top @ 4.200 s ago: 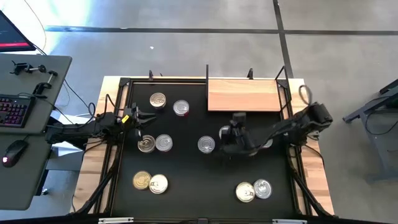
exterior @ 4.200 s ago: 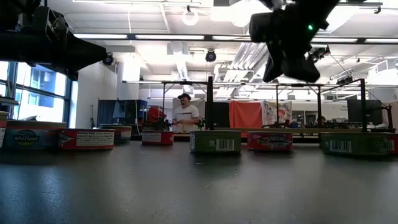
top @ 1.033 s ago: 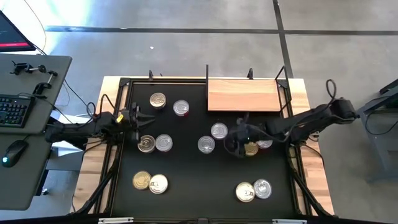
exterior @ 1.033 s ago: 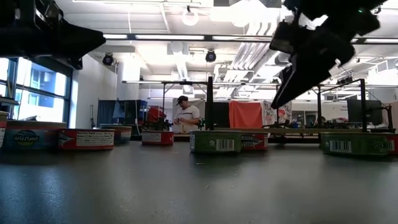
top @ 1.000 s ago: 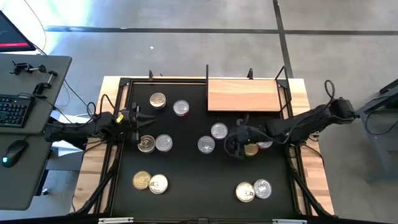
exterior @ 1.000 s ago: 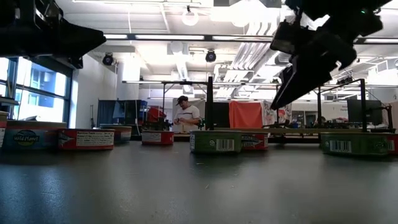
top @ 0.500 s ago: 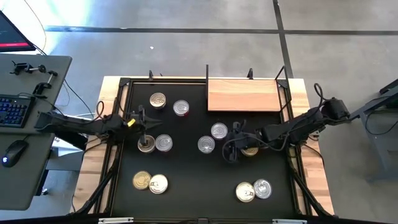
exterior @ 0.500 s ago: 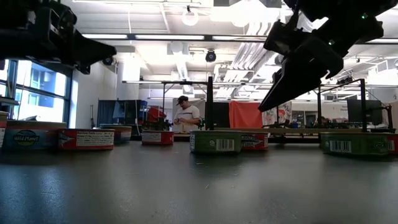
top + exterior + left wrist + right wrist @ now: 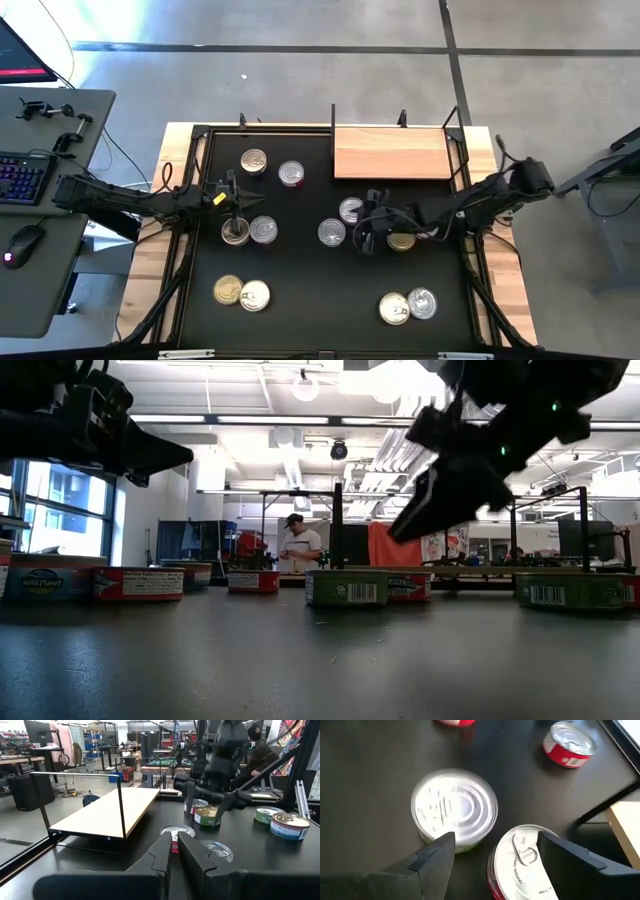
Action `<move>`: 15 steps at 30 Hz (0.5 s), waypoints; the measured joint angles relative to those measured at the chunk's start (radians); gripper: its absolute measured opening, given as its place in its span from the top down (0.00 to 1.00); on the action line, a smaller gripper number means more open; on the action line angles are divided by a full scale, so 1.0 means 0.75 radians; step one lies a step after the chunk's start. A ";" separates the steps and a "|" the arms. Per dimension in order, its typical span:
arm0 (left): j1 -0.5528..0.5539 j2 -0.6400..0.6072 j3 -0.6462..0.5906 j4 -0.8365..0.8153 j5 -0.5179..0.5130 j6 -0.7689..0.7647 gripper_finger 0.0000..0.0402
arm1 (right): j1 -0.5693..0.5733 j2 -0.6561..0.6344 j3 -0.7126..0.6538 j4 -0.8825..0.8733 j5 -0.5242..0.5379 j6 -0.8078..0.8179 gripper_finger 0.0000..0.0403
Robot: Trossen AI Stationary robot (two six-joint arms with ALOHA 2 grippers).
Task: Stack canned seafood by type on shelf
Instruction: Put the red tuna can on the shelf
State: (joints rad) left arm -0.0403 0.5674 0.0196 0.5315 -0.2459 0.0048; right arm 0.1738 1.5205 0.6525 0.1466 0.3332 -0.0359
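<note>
The shelf, a flat rectangular board of pale natural wood framed by thin black metal posts, stood bare at the far edge of the matte black mat, right of centre. The canned seafood lay scattered over the mat as low round tins with ringed metal lids. A gold-lidded tin and a silver-lidded, red-sided tin sat side by side at far left. A gold tin touched a silver tin below them. Another gold-and-silver pair lay nearer the front left, and a further pair at front right. Near the middle were a plain silver tin with concentric ridges, a silver pull-tab tin with red sides, and a gold tin just beside the right arm. The right gripper hovered over the central tins, its dark wedge-shaped fingers spread apart and grasping nothing, one either side of the pull-tab tin. The left gripper hung well above the gold tin at left, its smooth dark fingers nearly closed with a narrow gap and holding nothing. A person stood in the room beyond the table.
</note>
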 joint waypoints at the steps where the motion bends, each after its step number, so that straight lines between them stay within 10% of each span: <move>1: 0.000 0.000 0.000 0.001 0.000 0.000 0.95 | 0.001 0.031 0.000 0.017 0.002 -0.040 0.32; 15: 0.001 -0.001 0.001 0.005 -0.001 -0.002 0.95 | 0.073 0.386 0.009 0.143 0.379 -0.299 0.68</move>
State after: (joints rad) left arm -0.0399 0.5671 0.0204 0.5349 -0.2462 0.0032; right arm 0.2289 1.8099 0.6590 0.2541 0.6176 -0.2602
